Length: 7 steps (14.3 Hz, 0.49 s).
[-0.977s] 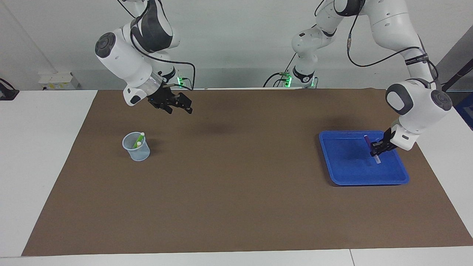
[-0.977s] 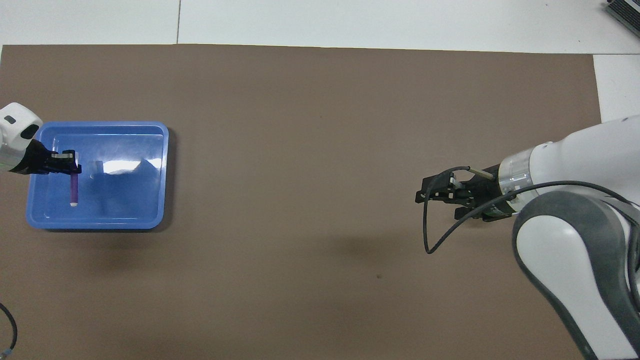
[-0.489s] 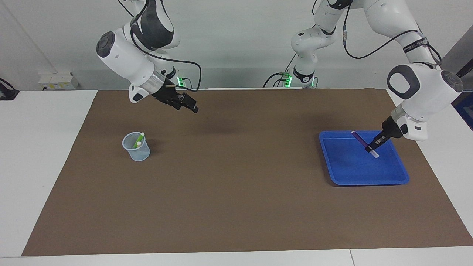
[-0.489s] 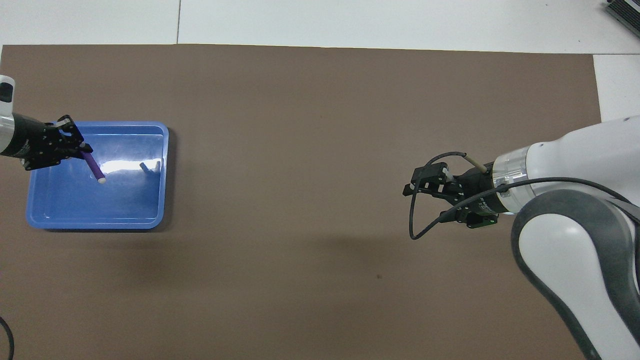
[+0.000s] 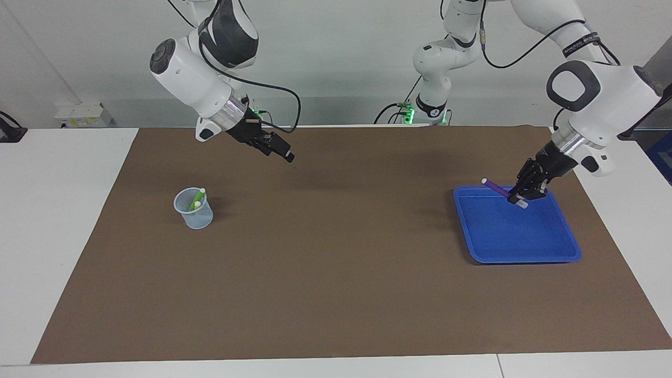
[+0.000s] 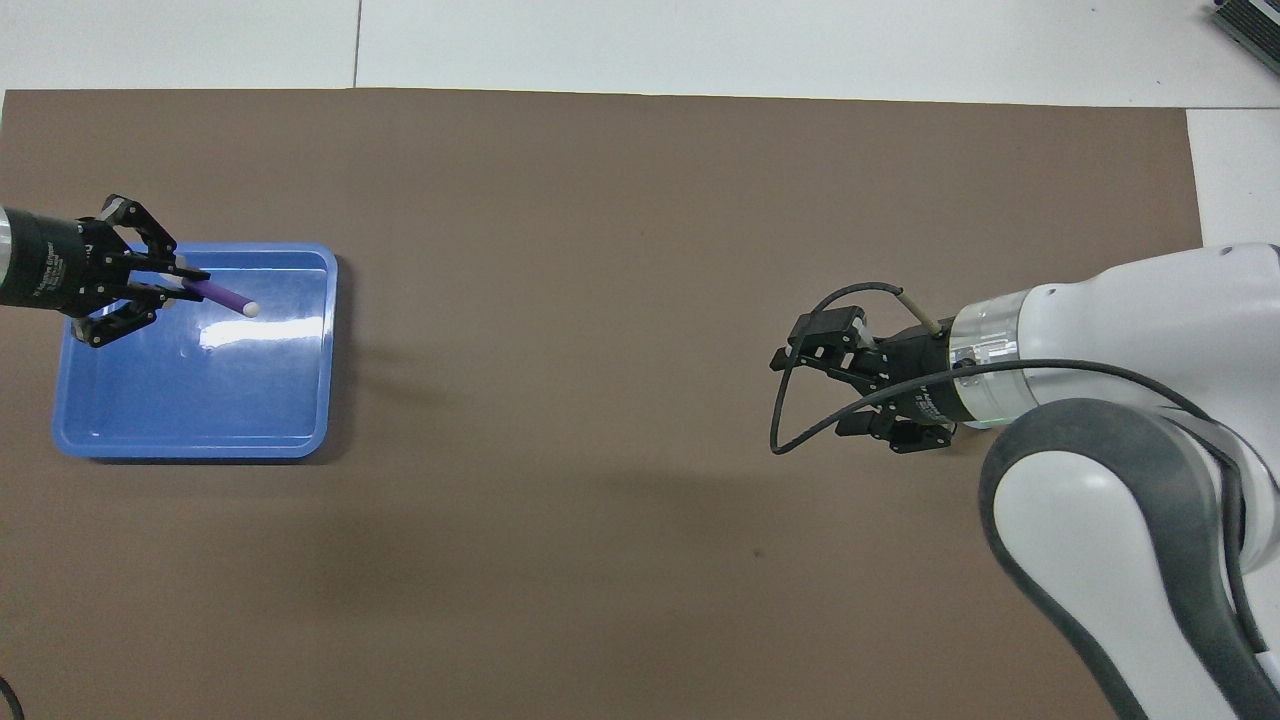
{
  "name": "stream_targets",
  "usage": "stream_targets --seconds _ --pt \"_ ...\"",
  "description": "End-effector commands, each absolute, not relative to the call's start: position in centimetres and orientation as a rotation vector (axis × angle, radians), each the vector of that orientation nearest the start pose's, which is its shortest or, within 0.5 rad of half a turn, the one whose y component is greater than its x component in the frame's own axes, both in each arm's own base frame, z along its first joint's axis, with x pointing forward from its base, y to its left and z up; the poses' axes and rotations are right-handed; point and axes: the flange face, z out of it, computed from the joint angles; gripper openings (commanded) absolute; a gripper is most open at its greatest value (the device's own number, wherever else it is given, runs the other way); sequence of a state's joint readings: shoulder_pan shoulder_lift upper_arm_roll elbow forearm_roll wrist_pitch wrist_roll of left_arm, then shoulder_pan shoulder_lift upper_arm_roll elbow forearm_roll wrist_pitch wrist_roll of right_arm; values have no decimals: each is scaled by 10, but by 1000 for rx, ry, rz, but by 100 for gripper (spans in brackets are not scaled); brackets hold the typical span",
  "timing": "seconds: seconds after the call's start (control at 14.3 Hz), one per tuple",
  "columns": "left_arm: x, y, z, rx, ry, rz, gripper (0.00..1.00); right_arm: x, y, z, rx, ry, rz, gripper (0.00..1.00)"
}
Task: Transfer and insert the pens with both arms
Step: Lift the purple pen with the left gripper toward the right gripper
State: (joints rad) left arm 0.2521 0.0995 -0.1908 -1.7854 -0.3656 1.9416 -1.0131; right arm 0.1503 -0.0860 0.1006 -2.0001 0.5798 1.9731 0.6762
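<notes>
In the facing view, the left arm's black two-finger gripper [image 5: 518, 196] pinches the slim purple pen [image 5: 499, 189] near one end and holds it tilted in the air over the shallow blue plastic tray [image 5: 517, 247] — the pen's free end sticks out past the fingers toward the middle of the table. The tray sits at the left arm's end of the brown mat. Toward the right arm's end stands a small translucent cup [image 5: 194, 209] holding the light green pen [image 5: 198, 198] and a second pen of which only the whitish cap shows. The right arm's black gripper [image 5: 286, 155] hangs over bare mat near the robots' edge; its fingers are spread wide.

In the overhead view, the left gripper [image 6: 185, 286] clamps the purple pen [image 6: 225, 296] over the tray's [image 6: 190, 440] edge farthest from the robots — the whitish cap points toward the table's middle. The right gripper [image 6: 800, 350] hangs over open mat.
</notes>
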Motion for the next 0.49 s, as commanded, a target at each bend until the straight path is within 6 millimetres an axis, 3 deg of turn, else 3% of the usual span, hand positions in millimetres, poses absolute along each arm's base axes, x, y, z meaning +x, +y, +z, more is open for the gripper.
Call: stream_targets --seconds 0.0,0.21,0.42 --pt "585 -20 512 -2710 -2178 320 0 514 170 511 -2459 857 244 100" --pt "569 -51 521 -2568 -2333 474 0 517 171 512 -2396 885 239 100" --pt "545 -83 529 -2508 -2350 572 0 514 210 514 -2317 981 163 100"
